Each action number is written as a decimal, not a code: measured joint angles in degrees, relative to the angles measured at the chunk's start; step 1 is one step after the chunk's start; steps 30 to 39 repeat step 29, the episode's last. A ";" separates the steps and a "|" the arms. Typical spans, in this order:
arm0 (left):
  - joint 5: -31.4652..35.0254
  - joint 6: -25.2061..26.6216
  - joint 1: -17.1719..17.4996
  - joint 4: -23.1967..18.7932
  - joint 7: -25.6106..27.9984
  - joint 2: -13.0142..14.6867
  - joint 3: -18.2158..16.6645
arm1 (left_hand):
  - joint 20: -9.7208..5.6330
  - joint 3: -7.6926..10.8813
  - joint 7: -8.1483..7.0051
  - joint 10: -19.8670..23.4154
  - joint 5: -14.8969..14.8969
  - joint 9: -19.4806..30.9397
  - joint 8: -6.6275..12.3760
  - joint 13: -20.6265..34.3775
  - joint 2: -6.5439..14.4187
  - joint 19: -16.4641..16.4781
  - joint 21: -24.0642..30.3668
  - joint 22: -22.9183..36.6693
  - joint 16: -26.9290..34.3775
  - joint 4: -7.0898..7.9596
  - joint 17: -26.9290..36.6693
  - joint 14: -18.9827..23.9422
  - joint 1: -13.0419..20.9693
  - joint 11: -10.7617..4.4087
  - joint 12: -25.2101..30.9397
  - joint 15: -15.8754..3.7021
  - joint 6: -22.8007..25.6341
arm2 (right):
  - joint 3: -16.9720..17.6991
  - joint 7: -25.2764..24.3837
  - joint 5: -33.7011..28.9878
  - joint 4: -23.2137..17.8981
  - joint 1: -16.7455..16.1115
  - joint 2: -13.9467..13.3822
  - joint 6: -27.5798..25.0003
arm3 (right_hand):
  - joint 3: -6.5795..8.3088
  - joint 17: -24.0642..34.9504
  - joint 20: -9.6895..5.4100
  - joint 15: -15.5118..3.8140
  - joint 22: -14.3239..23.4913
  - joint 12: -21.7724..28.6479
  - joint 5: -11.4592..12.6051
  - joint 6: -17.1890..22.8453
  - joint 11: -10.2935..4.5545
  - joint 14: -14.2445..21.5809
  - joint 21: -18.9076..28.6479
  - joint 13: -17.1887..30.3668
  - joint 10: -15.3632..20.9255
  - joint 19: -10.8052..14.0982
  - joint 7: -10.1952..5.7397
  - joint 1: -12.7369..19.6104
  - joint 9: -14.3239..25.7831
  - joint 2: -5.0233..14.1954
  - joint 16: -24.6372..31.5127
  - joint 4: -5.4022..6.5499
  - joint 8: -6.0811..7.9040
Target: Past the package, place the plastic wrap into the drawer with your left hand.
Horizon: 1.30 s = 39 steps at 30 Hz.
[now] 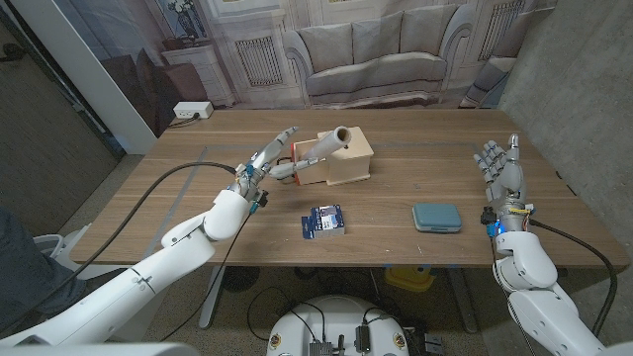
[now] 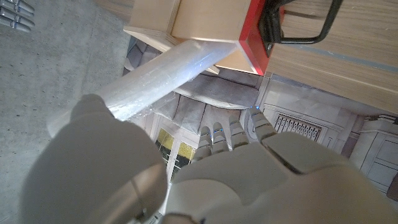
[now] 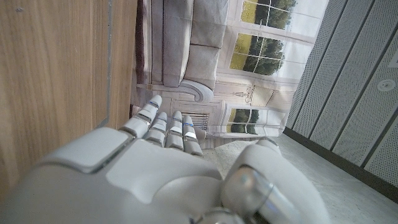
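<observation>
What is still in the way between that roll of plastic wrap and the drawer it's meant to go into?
Nothing visible. The plastic wrap already leans with its lower end in the open red-fronted drawer of the wooden box. The left hand is right beside it. The package lies nearer the table's front edge, clear of the path.

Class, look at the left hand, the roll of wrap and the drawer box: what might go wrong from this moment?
1. The wrap sticks up at a slant out of the drawer, so it may tip out or jam instead of settling.
2. The left hand is next to the roll's lower end; a small move might knock the roll or push the light box.
3. The package lies near the left arm's way back and might get swept.
</observation>
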 measured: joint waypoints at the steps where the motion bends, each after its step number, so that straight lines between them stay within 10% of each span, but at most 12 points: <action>1: 0.00 0.05 0.40 -0.30 0.31 0.17 -0.37 | 0.00 0.00 -0.08 0.13 0.00 0.00 0.00 0.00 0.00 0.00 0.00 0.00 0.00 0.00 -0.05 0.00 0.00 -0.13 0.00 0.00 0.08 | 0.02 -0.04 -0.03 -0.05 -0.02 0.00 -0.08 | 0.00 0.00 0.00 0.00 0.00 0.00 0.00 0.00 0.00 0.00 0.00 0.00 0.00 0.00 0.00 0.00 0.00 0.00 0.00 0.00 0.00; 39: -0.89 0.32 7.74 -5.46 3.22 3.39 -8.30 | 0.12 -0.16 -0.87 1.03 0.20 0.01 0.25 -0.27 0.23 0.12 0.00 0.00 0.45 -0.16 -0.27 0.73 0.23 -1.03 0.45 -0.32 0.85 | -0.49 -0.90 -1.30 -0.66 0.19 0.74 -0.25 | -0.48 0.00 0.00 0.00 0.00 0.00 0.00 0.00 0.00 0.00 0.00 0.00 0.00 0.00 0.00 0.00 0.00 0.00 0.00 0.00 0.00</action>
